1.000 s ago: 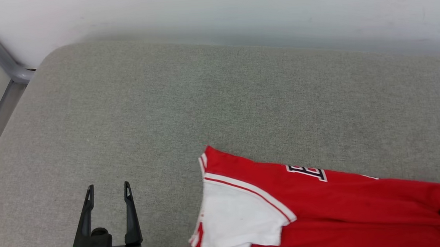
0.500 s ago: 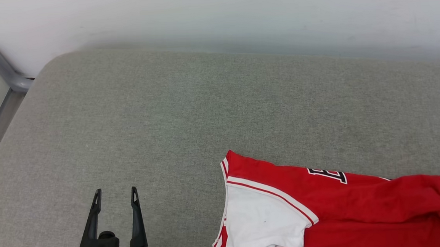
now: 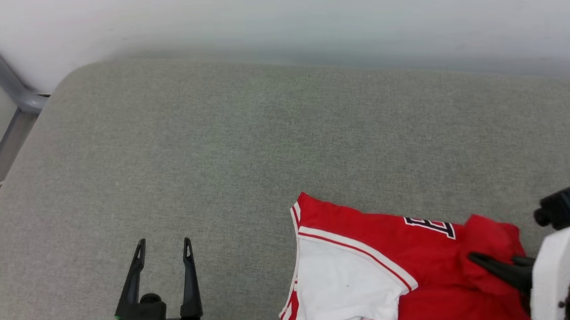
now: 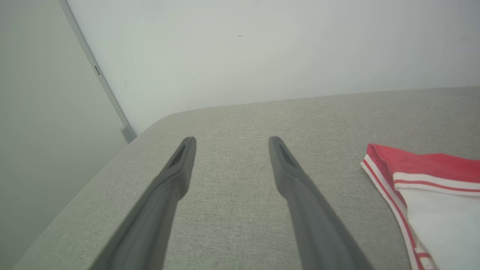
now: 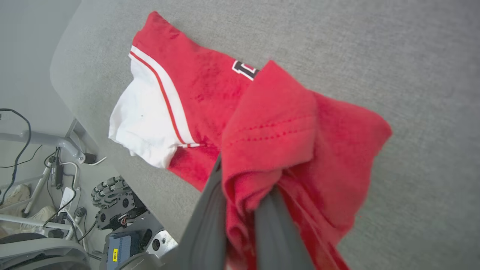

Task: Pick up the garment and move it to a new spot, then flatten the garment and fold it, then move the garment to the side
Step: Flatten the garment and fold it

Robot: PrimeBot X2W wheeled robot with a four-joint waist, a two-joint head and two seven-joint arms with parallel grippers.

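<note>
Grey pad (image 5: 375,56); right-wrist close-up: garment (image 5: 270,123) within right claw (image 5: 245,187)

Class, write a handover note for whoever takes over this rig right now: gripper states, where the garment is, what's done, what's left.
Left gripper: open, empty, over the grey cushion, apart from the garment.
Right gripper: shut on a bunched red edge of the garment.
Garment: partly folded at the cushion's near right, white sleeve lying flat.
Done: flattening, grasp. Left: finishing the fold, setting aside.
</note>
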